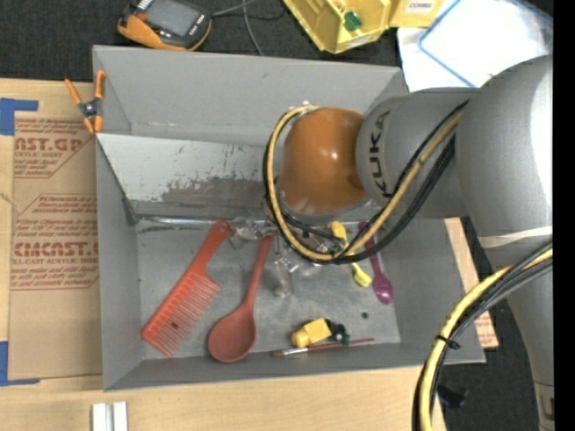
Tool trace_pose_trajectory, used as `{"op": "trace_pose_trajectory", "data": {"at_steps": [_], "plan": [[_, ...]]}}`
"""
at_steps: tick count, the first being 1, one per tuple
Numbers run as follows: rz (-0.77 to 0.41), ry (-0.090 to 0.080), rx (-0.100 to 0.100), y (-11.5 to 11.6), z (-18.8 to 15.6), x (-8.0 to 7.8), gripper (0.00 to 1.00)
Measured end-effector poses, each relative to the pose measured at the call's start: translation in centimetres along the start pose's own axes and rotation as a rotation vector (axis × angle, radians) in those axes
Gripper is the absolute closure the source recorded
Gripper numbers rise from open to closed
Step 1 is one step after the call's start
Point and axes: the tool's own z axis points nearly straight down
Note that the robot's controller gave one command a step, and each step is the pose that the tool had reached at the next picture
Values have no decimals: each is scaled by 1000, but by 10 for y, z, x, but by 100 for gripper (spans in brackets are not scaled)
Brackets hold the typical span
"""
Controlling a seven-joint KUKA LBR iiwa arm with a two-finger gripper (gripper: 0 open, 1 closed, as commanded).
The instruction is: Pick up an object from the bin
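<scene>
Nearest in the bin (pixel 180 164), along the front wall, lie a thin dark stick (pixel 322 347) and, touching or just beside it, a small yellow block with a green and black end (pixel 314 333). They are so close that a grasp on the one may drag the other with it.

A little farther lies the red-brown spoon (pixel 235 330), its bowl to the front and its long handle running back toward the arm. Left of it, apart, is the orange comb (pixel 184 299), lying slantwise on the floor.

The gripper (pixel 284 275) hangs low just beside the upper part of the spoon handle, on its right. This spoon is the thing nearest to it. Whether the gripper is wide or narrow I cannot tell, because the orange cover (pixel 319 160) and the cables (pixel 296 241) hide much of it.

I judge the main risk to be here. The handle is thin and lies flat, so a closing a little to one side may push it away or catch only its edge. Held far from the heavy bowl, the spoon may also tilt and slip.

Farther right, a purple spoon (pixel 383 285) and a yellow piece (pixel 361 277) lie partly under the arm, and the cables could brush them.
</scene>
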Motion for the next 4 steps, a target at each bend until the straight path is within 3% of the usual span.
{"op": "trace_pose_trajectory", "data": {"at_steps": [1,2,4], "plan": [[127,10,-7,17,0,-7,0],[16,-4,-1,2,-1,-2,100],[16,1,-3,3,-17,-1,100]]}}
